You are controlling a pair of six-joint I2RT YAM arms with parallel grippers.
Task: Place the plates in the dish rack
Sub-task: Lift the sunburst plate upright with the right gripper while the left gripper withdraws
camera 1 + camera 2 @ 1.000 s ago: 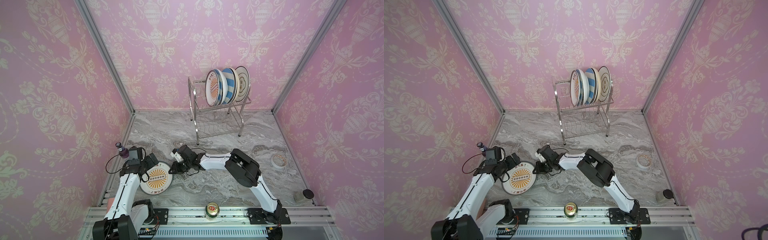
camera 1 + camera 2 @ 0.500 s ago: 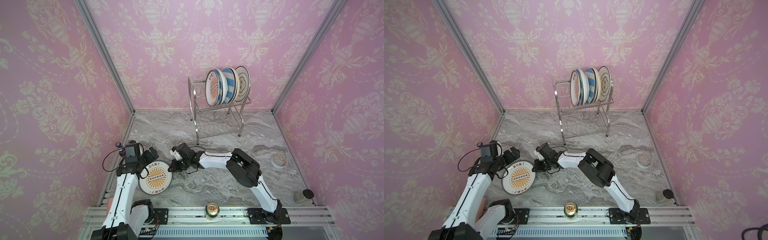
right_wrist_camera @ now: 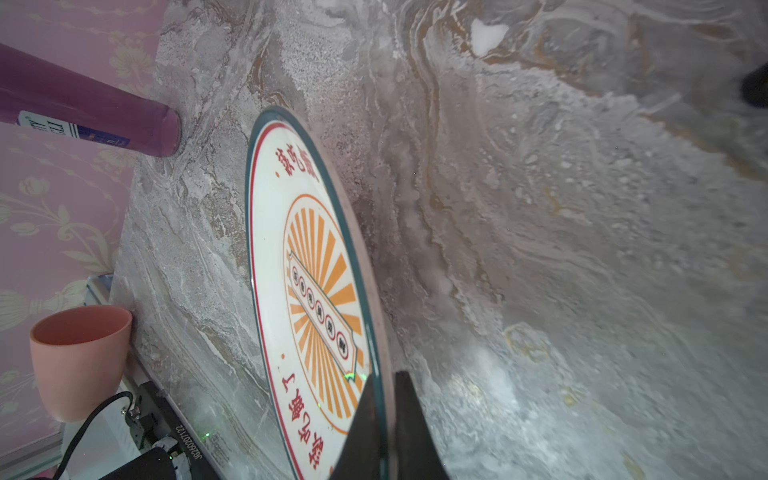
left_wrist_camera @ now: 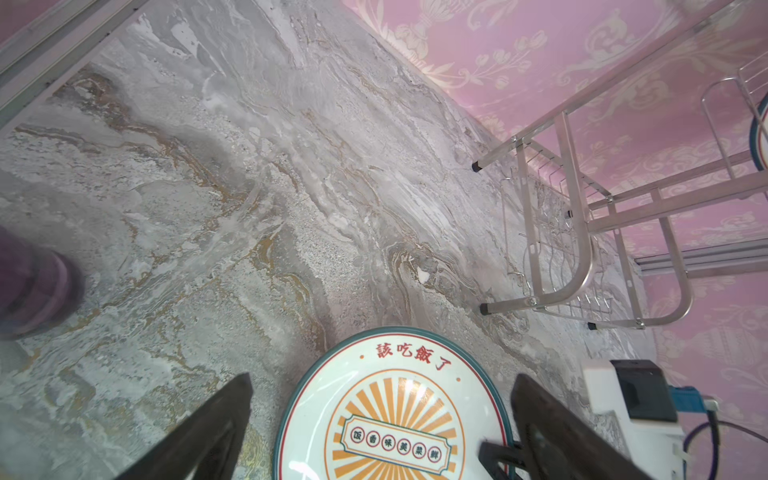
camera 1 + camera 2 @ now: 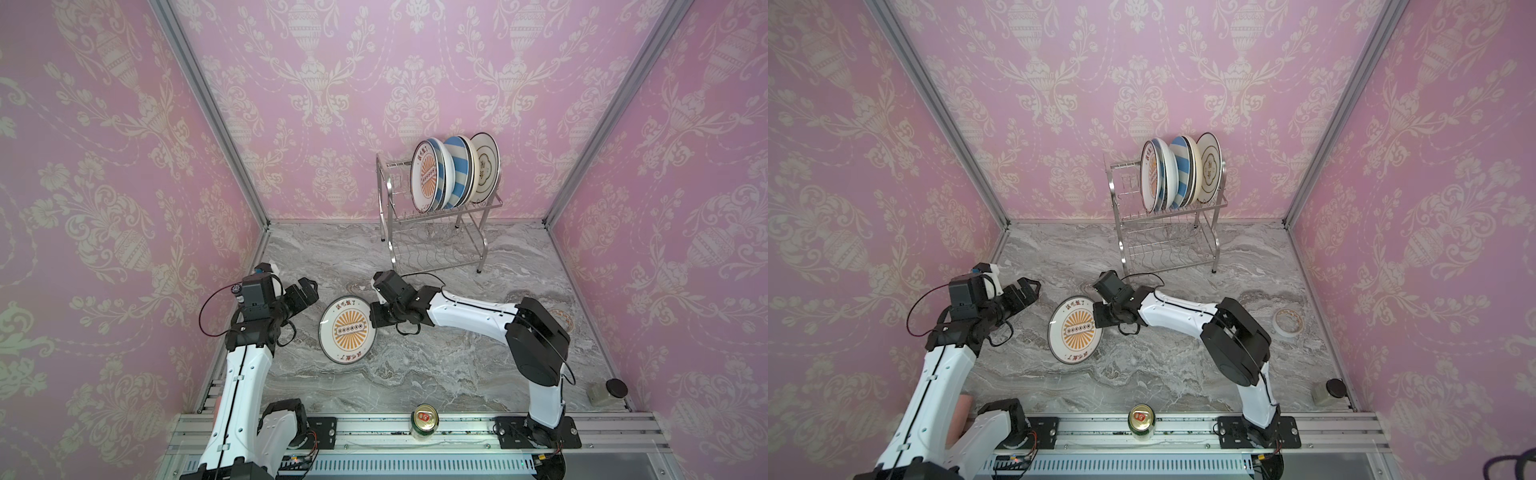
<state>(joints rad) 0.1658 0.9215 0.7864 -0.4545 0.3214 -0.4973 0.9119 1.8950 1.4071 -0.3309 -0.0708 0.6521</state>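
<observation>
The sunburst plate [image 5: 348, 329] sits low and left of centre in both top views. It is tilted on the marble table [image 5: 436, 374] with its right-hand edge raised; whether the opposite edge touches the stone cannot be told. It looks like glazed ceramic: stiff, fairly heavy for a thin pinch, slick, and likely to chip or shatter if it slips. The sensible hold is therefore square across the rim, deep enough that the lip sits well between the pads and the plate cannot swing. That is where the right gripper [image 5: 375, 320] has it. In the right wrist view its two dark fingers [image 3: 409, 432] are clamped on either side of the rim at the lower centre of the frame. The left gripper [image 5: 309, 291] stands just apart at the plate's upper left, jaws spread and holding nothing; in the left wrist view the plate shows beyond its spread fingertips, untouched. The dish rack [image 5: 436, 237] stands well apart, upper right of centre against the back wall, with the racked plates [image 5: 453, 174] upright on its top tier.
</observation>
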